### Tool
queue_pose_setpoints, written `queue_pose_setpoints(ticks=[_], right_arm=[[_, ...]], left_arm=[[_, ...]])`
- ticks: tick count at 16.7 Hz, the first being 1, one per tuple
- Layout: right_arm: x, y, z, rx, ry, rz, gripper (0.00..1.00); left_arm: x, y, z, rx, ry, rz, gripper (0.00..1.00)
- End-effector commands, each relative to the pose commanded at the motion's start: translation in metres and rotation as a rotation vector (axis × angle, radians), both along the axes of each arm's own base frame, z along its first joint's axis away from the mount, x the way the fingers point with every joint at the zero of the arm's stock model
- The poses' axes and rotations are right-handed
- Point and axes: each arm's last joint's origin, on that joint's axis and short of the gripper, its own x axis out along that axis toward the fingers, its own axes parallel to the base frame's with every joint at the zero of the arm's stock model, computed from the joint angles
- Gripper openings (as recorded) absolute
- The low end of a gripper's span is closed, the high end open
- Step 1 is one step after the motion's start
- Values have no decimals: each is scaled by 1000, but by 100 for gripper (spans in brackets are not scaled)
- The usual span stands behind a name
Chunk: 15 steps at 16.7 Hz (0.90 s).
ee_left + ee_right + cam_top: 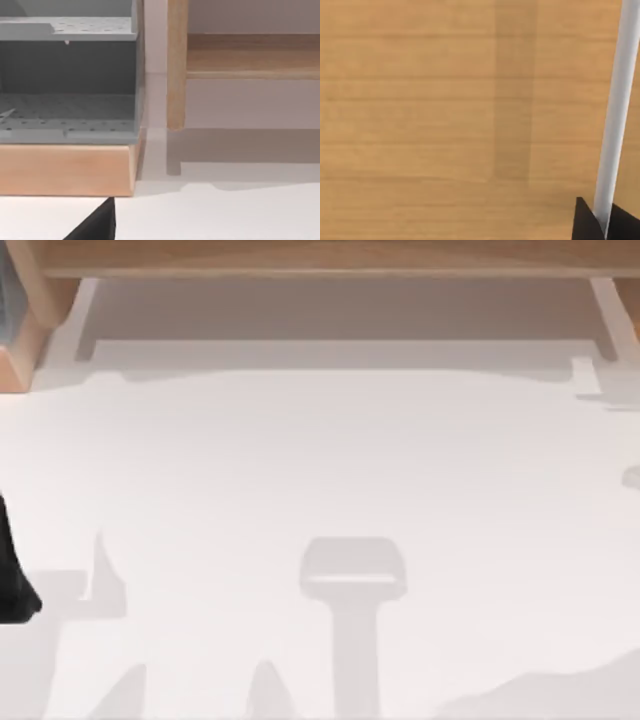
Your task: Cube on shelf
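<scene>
The shelf (320, 258) is a long light-brown board along the table's far edge, with a wooden side support (176, 65) at its left end. The cube is out of view. A dark part of my left arm (12, 580) sits at the table's left edge. A black corner of my left gripper (97, 225) points toward the shelf's left support. My right gripper (605, 222) is in front of a plank-like wooden surface, with a thin white rod between its fingers.
A grey perforated rack (65, 75) on a wooden base (65, 167) stands just left of the shelf, at the far left corner (15, 330). The white table (320, 490) carries only soft shadows of the arms.
</scene>
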Motion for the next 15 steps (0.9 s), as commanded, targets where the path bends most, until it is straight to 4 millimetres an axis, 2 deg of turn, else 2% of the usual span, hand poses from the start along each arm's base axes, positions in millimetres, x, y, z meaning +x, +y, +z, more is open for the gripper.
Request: queue_pose_setpoints(ticks=[3, 7, 9, 15], right_arm=[[-11, -1, 1, -2, -4, -1, 0], [-49, 1, -2, 8, 7, 1, 0], [-61, 1, 0, 2, 2, 0, 0], [-67, 0, 0, -1, -2, 3, 0]], left_arm=[[0, 0, 0, 0, 0, 0, 100], [0, 0, 0, 0, 0, 0, 100], [0, 0, 0, 0, 0, 0, 100], [0, 0, 0, 0, 0, 0, 100]])
